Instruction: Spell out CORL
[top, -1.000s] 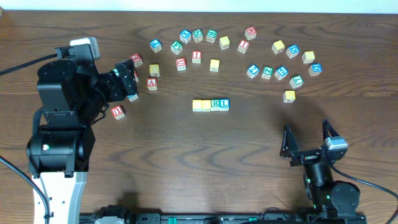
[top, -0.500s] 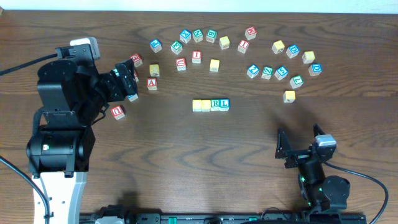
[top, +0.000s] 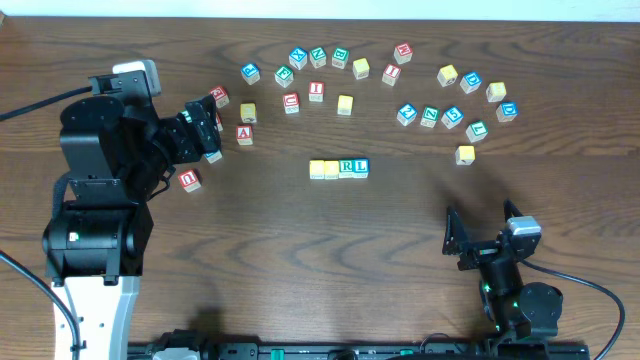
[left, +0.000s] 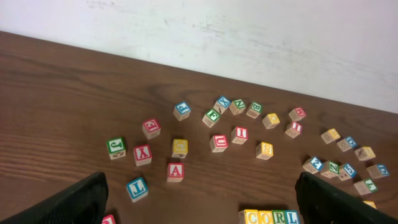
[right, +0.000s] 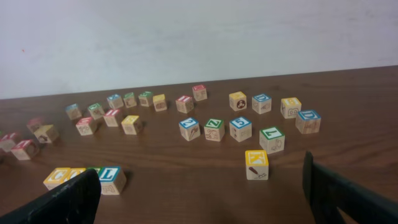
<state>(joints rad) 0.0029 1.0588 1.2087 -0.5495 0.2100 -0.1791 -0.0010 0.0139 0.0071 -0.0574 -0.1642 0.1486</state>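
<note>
Four letter blocks (top: 339, 168) stand side by side in one row at the table's middle. In the left wrist view this row (left: 269, 217) reads C, O, R, L: two yellow blocks, a green one and a blue one. Its blue L end (right: 112, 177) shows low on the left of the right wrist view. My left gripper (top: 207, 130) hovers open at the left among loose blocks, its jaws (left: 199, 211) wide apart and holding nothing. My right gripper (top: 482, 232) is open and empty near the front right, and its dark fingers (right: 56, 205) frame bare table.
Several loose letter blocks lie in an arc across the back (top: 340, 75). A red block (top: 190, 179) and an A block (top: 244, 134) sit close to the left gripper. A yellow block (top: 465, 154) lies behind the right gripper, and a spare blue L (left: 137, 188) lies left of the row.
The right arm came down a little, then stopped. The left arm and all blocks stayed put.
</note>
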